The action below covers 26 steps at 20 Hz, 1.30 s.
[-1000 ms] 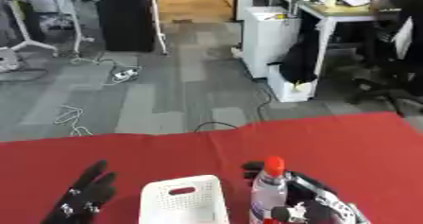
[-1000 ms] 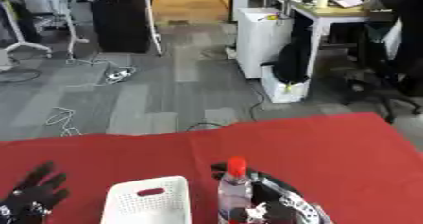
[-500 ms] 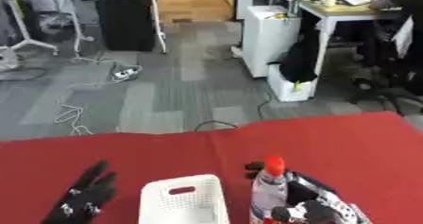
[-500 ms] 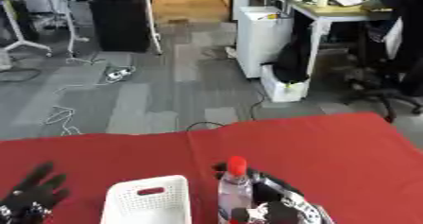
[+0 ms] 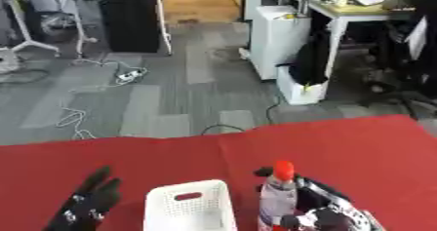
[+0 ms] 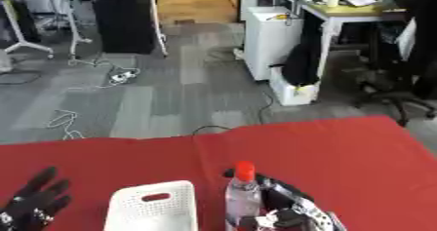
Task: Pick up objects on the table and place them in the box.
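Note:
A clear bottle with a red cap [image 5: 277, 197] stands upright at the near edge of the red table [image 5: 358, 147]. My right hand [image 5: 323, 213] is open beside its lower part on the right, not grasping it. Just left of the bottle stands a white perforated box [image 5: 188, 208] with a slot handle in its far wall. My left hand [image 5: 88, 206] rests open near the lower left corner, fingers pointing up and away.
Beyond the table's far edge lies grey carpet with cables [image 5: 72, 120], a black cabinet [image 5: 130, 23], a white cabinet [image 5: 280, 35] and a desk with a black chair [image 6: 409, 54]. Bare red cloth stretches across the far and right parts of the table.

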Available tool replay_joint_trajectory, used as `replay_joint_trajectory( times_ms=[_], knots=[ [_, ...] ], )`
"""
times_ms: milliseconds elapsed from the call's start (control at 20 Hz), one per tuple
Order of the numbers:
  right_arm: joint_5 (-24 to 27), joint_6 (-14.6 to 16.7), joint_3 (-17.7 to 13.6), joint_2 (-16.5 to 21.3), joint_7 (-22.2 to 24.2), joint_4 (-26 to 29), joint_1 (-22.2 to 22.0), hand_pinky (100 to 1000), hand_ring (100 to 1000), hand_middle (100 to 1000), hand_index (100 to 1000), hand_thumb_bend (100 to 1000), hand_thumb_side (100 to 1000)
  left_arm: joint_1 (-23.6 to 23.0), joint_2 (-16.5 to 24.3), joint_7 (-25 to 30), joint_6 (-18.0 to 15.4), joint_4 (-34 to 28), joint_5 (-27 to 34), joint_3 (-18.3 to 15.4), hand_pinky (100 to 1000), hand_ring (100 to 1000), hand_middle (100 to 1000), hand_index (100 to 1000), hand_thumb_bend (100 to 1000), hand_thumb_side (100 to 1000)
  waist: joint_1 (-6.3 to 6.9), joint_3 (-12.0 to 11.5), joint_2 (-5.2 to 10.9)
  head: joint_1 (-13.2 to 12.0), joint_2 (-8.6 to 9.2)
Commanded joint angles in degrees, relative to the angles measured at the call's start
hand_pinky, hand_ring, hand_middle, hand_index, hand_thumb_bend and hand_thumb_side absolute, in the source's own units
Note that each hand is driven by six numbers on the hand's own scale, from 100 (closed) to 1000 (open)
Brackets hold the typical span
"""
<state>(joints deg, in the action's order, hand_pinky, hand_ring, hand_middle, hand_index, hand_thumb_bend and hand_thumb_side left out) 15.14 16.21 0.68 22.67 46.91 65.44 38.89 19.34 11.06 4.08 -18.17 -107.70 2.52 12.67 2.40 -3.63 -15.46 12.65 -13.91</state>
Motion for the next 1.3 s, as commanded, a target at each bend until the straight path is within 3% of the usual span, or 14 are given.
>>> replay_joint_trajectory(
  times_ms=[50, 1050, 1150, 1250, 1300],
  knots=[
    [-0.8, 5.6, -0.8, 0.8, 5.1, 0.4, 0.4, 953, 939, 1000, 1000, 753, 348, 0.7, 0.0, 0.1, -0.2, -1.2, 0.3, -0.2, 956, 1000, 1000, 892, 100, 830, -0.13, -0.1, 0.77, 0.8, 0.46],
    [-7.5, 7.5, -0.9, -1.9, 5.1, 0.0, 1.7, 965, 944, 1000, 1000, 801, 349, 0.9, -0.2, 0.6, -0.1, -1.2, 0.5, 0.0, 959, 1000, 1000, 893, 100, 830, -0.28, -0.7, 0.38, 1.1, 0.62],
    [-7.8, 7.5, -1.3, -2.2, 5.1, 0.0, 1.8, 874, 847, 963, 1000, 802, 331, 0.9, -0.2, 0.7, -0.1, -1.2, 0.5, 0.0, 959, 1000, 1000, 893, 100, 830, -0.28, -0.8, 0.34, 1.1, 0.66],
    [-8.5, 7.7, -2.1, -2.4, 5.0, -0.2, 1.8, 757, 734, 856, 1000, 809, 266, 0.9, -0.2, 0.8, -0.1, -1.2, 0.5, 0.0, 959, 1000, 1000, 893, 100, 830, -0.26, -0.8, 0.32, 1.2, 0.67],
    [-8.9, 7.7, -2.8, -2.6, 4.6, -0.3, 1.8, 667, 624, 766, 1000, 807, 244, 0.9, -0.2, 0.8, -0.1, -1.3, 0.5, 0.0, 960, 1000, 1000, 893, 100, 830, -0.25, -0.8, 0.3, 1.2, 0.67]
  ],
)
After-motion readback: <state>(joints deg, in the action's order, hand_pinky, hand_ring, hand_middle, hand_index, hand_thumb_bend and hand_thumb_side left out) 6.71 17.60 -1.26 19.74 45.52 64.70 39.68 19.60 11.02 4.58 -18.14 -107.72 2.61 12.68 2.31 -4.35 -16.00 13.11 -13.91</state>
